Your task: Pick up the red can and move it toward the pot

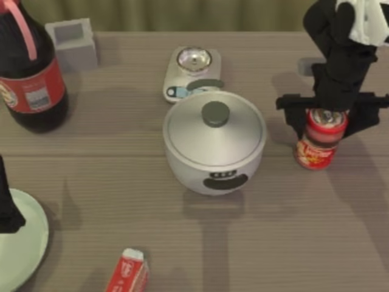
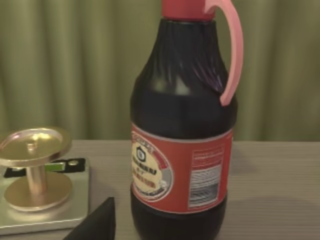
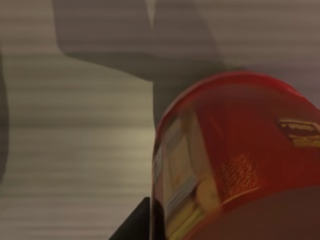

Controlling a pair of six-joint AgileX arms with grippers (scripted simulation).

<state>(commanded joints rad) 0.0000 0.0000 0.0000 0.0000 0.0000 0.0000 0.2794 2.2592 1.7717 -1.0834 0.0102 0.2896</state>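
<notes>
Now | right tool clamped on red can | label text unreadable | pot nearby

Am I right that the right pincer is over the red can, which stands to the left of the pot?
Not quite: the top view shows the right pincer over the red can, but the can stands to the right of the pot, not its left.
</notes>
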